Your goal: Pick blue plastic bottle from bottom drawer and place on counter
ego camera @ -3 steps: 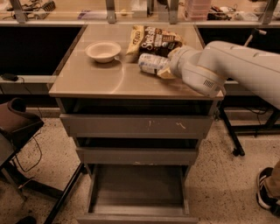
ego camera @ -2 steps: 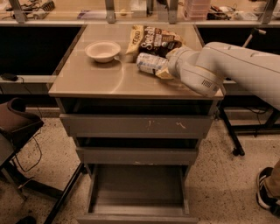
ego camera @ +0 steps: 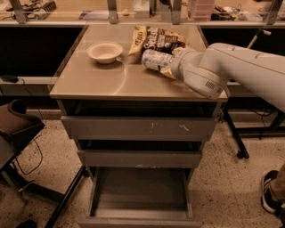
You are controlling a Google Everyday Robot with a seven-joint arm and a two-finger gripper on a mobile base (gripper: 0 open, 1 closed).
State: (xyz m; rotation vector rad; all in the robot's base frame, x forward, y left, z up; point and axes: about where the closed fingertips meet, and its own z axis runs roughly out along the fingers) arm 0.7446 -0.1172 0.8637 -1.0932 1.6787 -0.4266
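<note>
The blue plastic bottle lies on its side, sticking out leftward from my gripper over the back right of the beige counter. The gripper is opening around the bottle just above the countertop, in front of the snack bag. My white arm comes in from the right and hides most of the gripper. The bottom drawer is pulled open below, its bare grey floor showing with nothing in it.
A white bowl sits at the counter's back left. A yellow-brown snack bag lies behind the bottle. The two upper drawers stand slightly open. A cluttered worktable runs behind. A dark chair is left, a shoe right.
The gripper has started to open. The bowl, bag and drawers have not moved.
</note>
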